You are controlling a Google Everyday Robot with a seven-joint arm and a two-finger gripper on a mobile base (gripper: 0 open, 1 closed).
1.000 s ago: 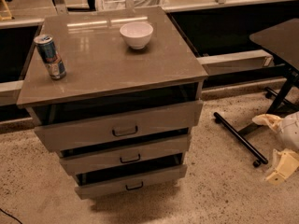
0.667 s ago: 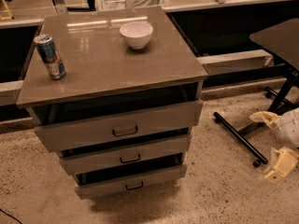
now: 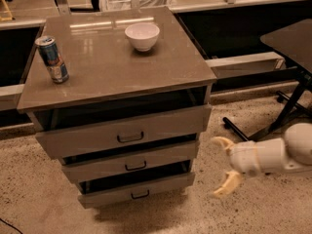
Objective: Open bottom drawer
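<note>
A grey-brown cabinet holds three stacked drawers. The bottom drawer (image 3: 136, 190) has the slimmest front and a small black handle (image 3: 140, 195); it stands slightly out, with a dark gap above it. My gripper (image 3: 223, 165) hangs to the right of the cabinet at about the height of the lower drawers, a short way clear of the front corner. Its two cream fingers (image 3: 223, 142) are spread wide and hold nothing.
On the cabinet top (image 3: 117, 62) stand a drink can (image 3: 52, 59) at the left and a white bowl (image 3: 142, 35) near the back. A black table (image 3: 292, 38) with a floor-level leg frame (image 3: 243, 130) stands at the right. Speckled floor lies in front.
My arm has moved left, from the frame's right edge toward the cabinet's lower right corner. The drawers, can and bowl stand as before.
</note>
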